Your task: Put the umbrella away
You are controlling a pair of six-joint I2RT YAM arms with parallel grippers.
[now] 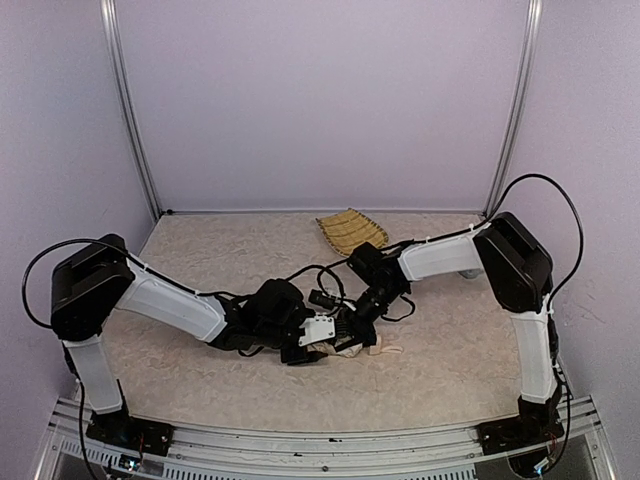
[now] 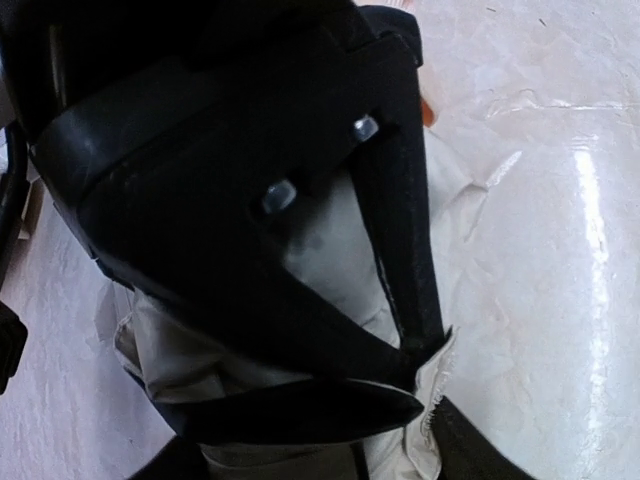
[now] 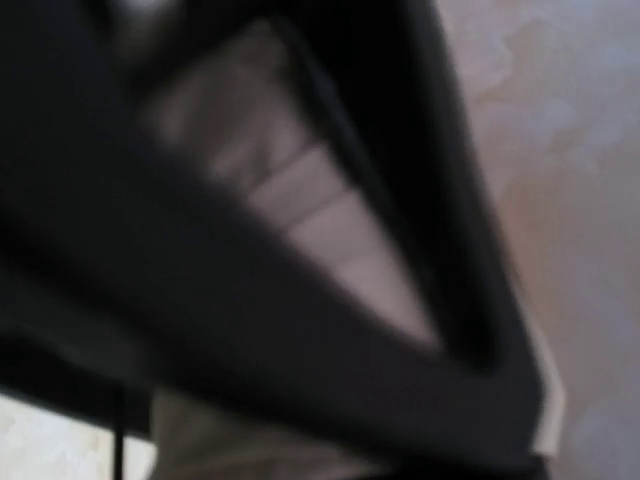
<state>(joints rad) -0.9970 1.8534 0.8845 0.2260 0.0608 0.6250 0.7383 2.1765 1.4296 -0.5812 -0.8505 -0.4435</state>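
The umbrella (image 1: 352,346) lies folded at the middle of the table, cream fabric with a tan strap (image 1: 386,350) trailing to the right. My left gripper (image 1: 318,345) is closing on its fabric from the left; in the left wrist view the gripper (image 2: 428,375) has the cream cloth (image 2: 325,255) at its tips. My right gripper (image 1: 352,325) presses onto the umbrella from behind. The right wrist view is blurred, but the gripper (image 3: 500,400) there is closed, with the pale fabric (image 3: 330,230) showing between its fingers. Most of the umbrella is hidden under both grippers.
A woven straw-yellow basket tray (image 1: 352,230) lies at the back of the table, behind the right arm's wrist. Black cables (image 1: 322,275) loop above the grippers. Purple walls enclose the table on three sides.
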